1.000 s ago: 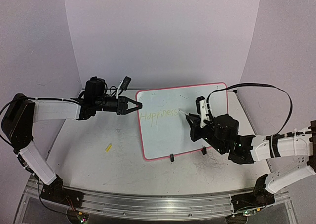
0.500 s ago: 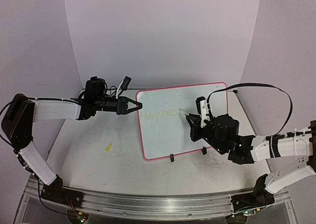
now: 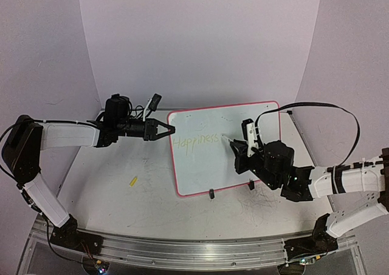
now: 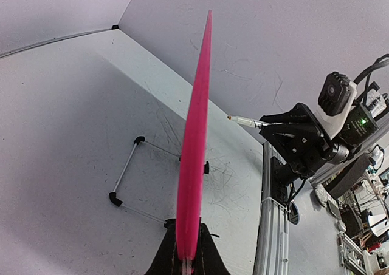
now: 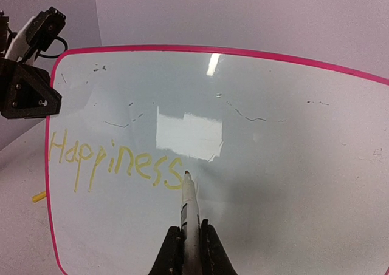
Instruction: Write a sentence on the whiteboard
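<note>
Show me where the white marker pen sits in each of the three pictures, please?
Top external: white marker pen, right of centre, pointing at the rectangular white whiteboard.
Left wrist: just right of centre, beside the edge-on board.
Right wrist: bottom centre, in the right pincer.
Shared landmark: the board's pink rim.

- Left arm reaches level; left hand (image 3: pixel 165 130) clamps the whiteboard's (image 3: pixel 203 169) left edge.
- Right arm, elbow bent, faces the whiteboard; right hand (image 3: pixel 239 147) pinches a marker (image 5: pixel 189 205).

Scuffed white table (image 3: pixel 103 196), whiteboard (image 3: pixel 200 166) standing on 2 black feet (image 3: pixel 211 194), small yellow piece (image 3: pixel 132 181) lying left
</note>
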